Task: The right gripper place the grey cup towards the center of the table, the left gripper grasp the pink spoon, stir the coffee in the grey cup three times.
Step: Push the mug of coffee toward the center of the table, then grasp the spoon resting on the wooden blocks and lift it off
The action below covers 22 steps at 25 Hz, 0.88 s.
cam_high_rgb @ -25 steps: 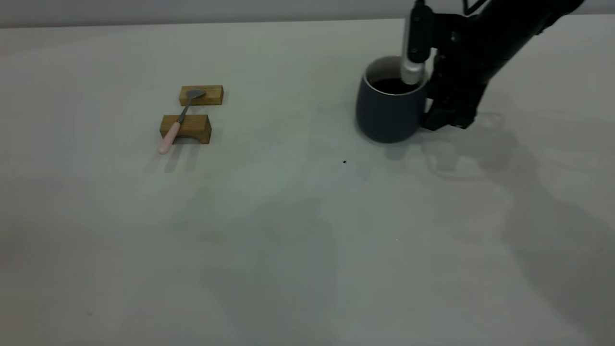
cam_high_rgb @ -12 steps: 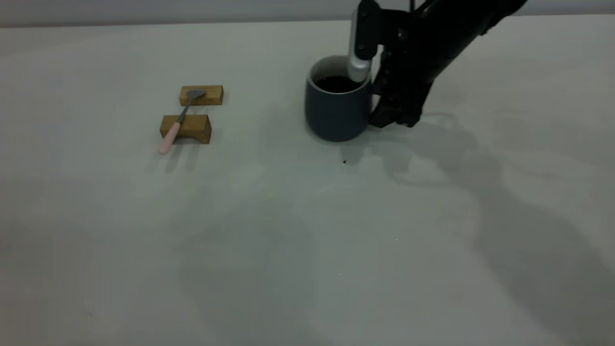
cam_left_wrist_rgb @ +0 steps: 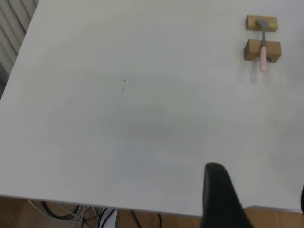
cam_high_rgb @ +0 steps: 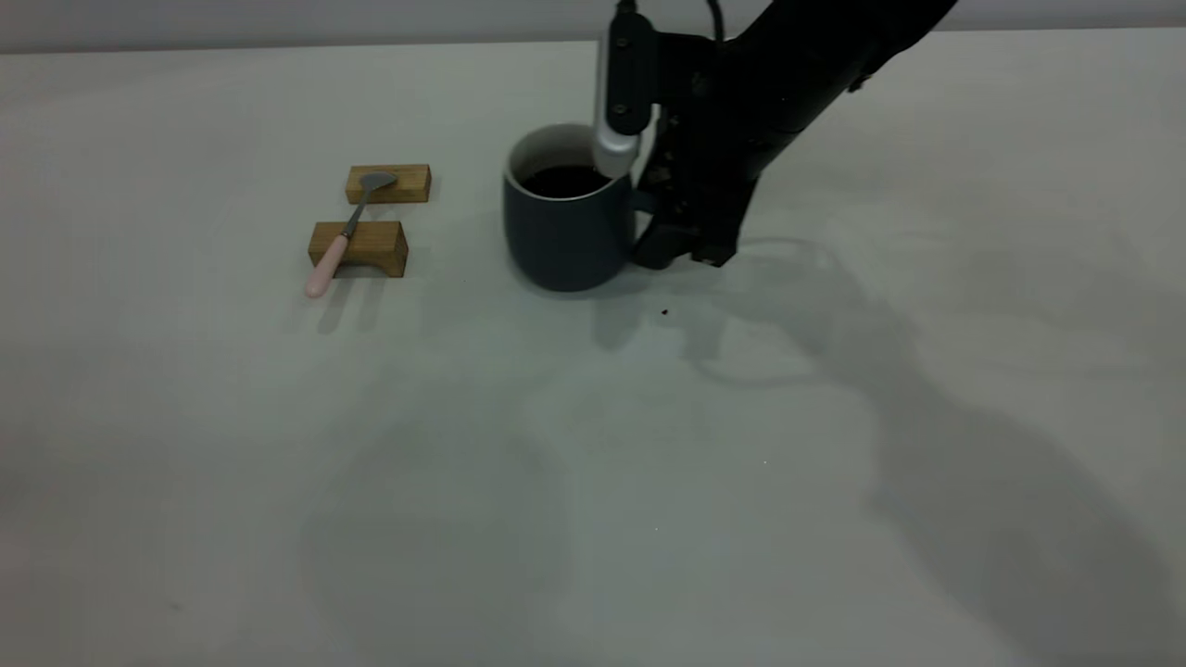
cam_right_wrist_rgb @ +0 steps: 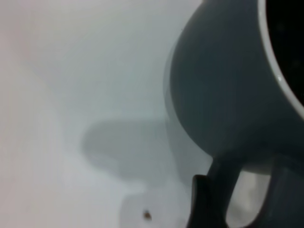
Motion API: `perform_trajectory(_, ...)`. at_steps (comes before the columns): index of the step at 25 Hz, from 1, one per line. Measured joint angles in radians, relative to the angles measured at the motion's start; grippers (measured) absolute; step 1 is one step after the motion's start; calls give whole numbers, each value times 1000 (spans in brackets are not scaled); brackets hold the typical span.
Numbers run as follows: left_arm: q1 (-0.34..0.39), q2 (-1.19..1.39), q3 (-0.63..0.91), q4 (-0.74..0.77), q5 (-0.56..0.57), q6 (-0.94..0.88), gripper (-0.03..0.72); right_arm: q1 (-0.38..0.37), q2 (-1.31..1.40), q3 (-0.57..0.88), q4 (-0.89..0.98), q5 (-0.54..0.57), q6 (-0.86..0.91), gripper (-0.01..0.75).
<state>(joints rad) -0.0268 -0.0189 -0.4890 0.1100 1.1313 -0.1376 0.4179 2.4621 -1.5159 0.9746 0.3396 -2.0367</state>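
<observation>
Rounded dark slate-grey cup [cam_high_rgb: 567, 227] with white rim and inside sits just above the middle of the exterior frame, slightly left of centre, on the pale grey-white matte bench [cam_high_rgb: 593, 482]. Dark, near-black coffee [cam_high_rgb: 561, 180] fills it. The black right end effector [cam_high_rgb: 681, 243] with its silver cylinder is pressed against the cup's right side at the handle; the right wrist view shows a dark finger beside the loop handle, so I judge it closed on the handle (the contact itself is half hidden).

Key relation for what comes after: the small slim spoon with pale pink handle and grey metal bowl [cam_high_rgb: 346, 232] lies left of the cup, near but apart, bridging two tan wooden blocks [cam_high_rgb: 359, 247]. Its long axis runs diagonally, bowl on the upper block, pink end pointing lower left and overhanging the lower block.

The left end effector [cam_left_wrist_rgb: 256, 209] is absent from the exterior view; in the left wrist view one black finger shows at the bottom edge and another sliver at the right edge, fingers spread apart, holding nothing. The spoon [cam_left_wrist_rgb: 262, 47] sits at that frame's upper right, well apart from it. Cup looks about central, so release seems close, then the left arm, being the spoon-side one, must travel to the spoon.
</observation>
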Motion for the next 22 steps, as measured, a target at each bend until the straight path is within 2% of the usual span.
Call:
perform_trajectory(5, 0, 0, 0, 0, 0, 0, 476, -18, -10, 0, 30, 31, 15, 521)
perform_trajectory(9, 0, 0, 0, 0, 0, 0, 476, -71, -77, 3, 23, 142, 230, 520)
perform_trajectory(12, 0, 0, 0, 0, 0, 0, 476, -99, -188, 43, 0, 241, 520, 520)
perform_trajectory(14, 0, 0, 0, 0, 0, 0, 476, -101, -283, 93, -75, 304, 784, 520)
perform_trajectory(17, 0, 0, 0, 0, 0, 0, 476, -100, -480, 201, -309, 387, 1208, 520)
perform_trajectory(22, 0, 0, 0, 0, 0, 0, 476, -108, -891, 498, -748, 500, 1738, 520)
